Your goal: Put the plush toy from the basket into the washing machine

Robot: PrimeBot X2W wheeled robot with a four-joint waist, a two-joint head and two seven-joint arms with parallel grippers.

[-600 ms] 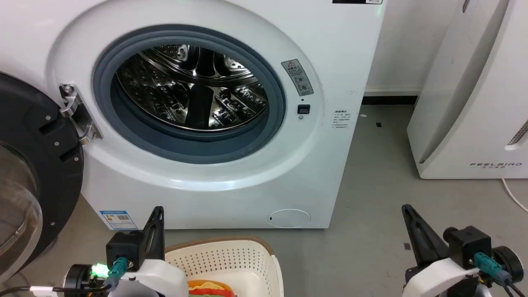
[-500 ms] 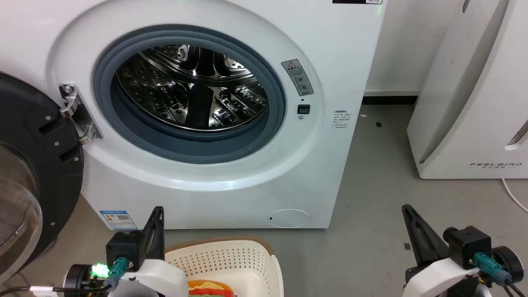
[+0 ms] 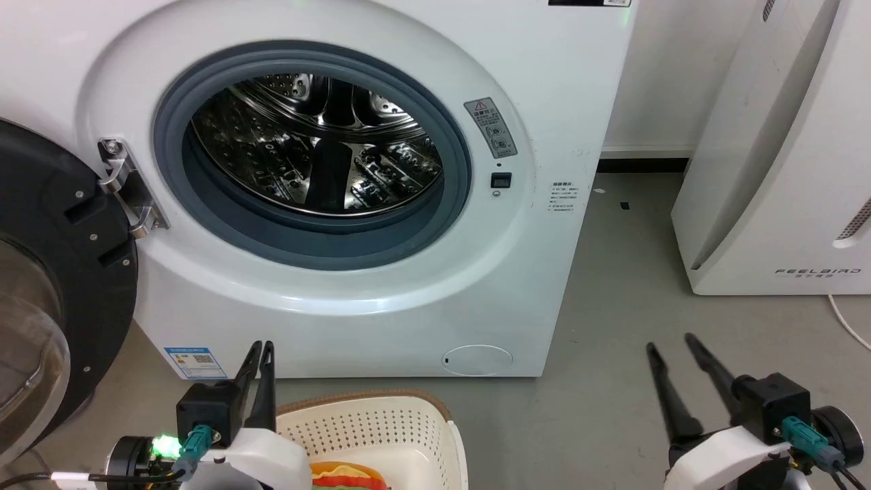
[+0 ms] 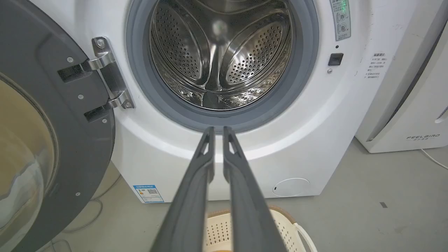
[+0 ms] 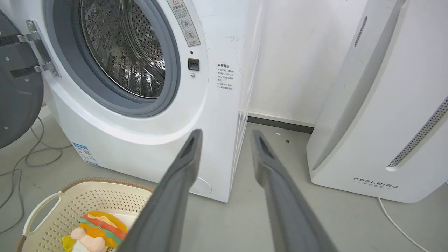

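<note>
While inside one basket (image 5: 105, 201), one plush toy (image 5: 101, 224) before one washing machine (image 3: 408, 327).

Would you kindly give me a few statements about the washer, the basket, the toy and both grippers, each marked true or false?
1. The washing machine has its door standing open. True.
2. The plush toy lies inside the drum. False: it lies in the basket.
3. The right gripper is open and holds nothing. True.
4. The left gripper clamps the plush toy. False: its fingers stand narrowly apart, holding nothing.
5. Laundry fills the drum. False: bare steel shows inside it.
</note>
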